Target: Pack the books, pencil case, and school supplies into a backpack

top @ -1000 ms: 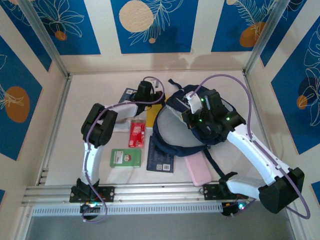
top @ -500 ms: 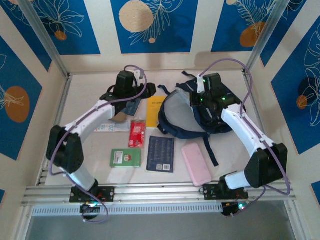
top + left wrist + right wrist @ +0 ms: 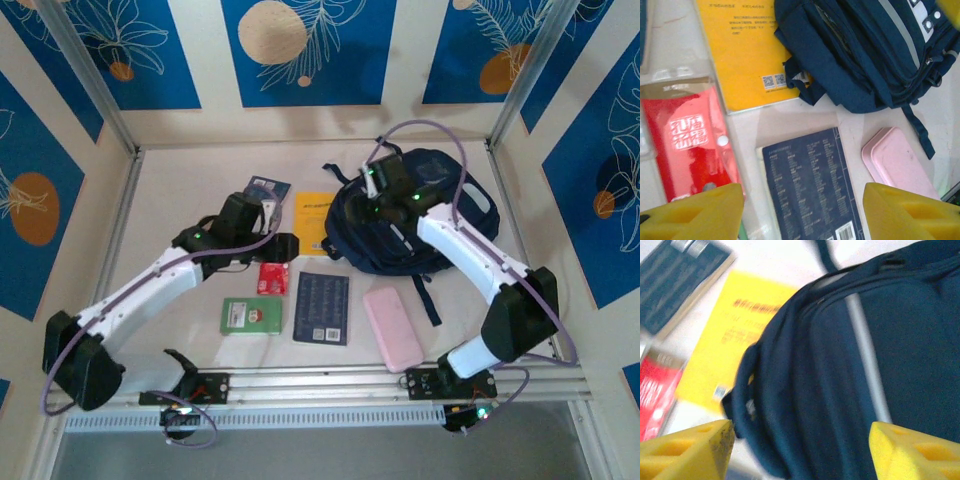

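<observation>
Worktop (image 3: pixel 170 200), left to right: flat green box with white-and-red label (image 3: pixel 250 316); red packet (image 3: pixel 273 278); left pincer (image 3: pixel 801 212), fingers spread wide and empty, above the dark navy printed book (image 3: pixel 322 308); thin yellow-orange book (image 3: pixel 314 220), its right edge overlapped by the large navy fabric backpack (image 3: pixel 430 225); pink oblong case (image 3: pixel 392 328) beside the navy book; right pincer (image 3: pixel 801 452), likewise spread and empty, over the backpack.

The top camera looks down from high up, behind the arms, at the backpack (image 3: pixel 430 225) and everything around it. Both wrist cameras look down from close by. Both see the backpack's left edge and the yellow book (image 3: pixel 747 55) beside it.
</observation>
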Robot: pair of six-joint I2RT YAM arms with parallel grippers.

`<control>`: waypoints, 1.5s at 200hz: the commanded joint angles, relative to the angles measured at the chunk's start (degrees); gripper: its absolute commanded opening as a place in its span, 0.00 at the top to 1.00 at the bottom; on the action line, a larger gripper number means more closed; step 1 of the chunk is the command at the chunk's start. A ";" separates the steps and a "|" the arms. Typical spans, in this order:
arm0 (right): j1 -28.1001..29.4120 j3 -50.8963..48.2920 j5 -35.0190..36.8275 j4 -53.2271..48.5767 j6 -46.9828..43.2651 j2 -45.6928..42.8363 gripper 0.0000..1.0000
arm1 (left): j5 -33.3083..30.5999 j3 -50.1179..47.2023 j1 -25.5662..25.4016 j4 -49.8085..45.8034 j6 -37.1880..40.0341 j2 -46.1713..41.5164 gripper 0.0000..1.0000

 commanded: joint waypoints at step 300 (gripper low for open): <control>-1.36 -19.37 -16.41 -14.67 21.10 9.62 0.16 | 2.56 -10.26 -1.15 -2.93 -5.62 -9.35 0.36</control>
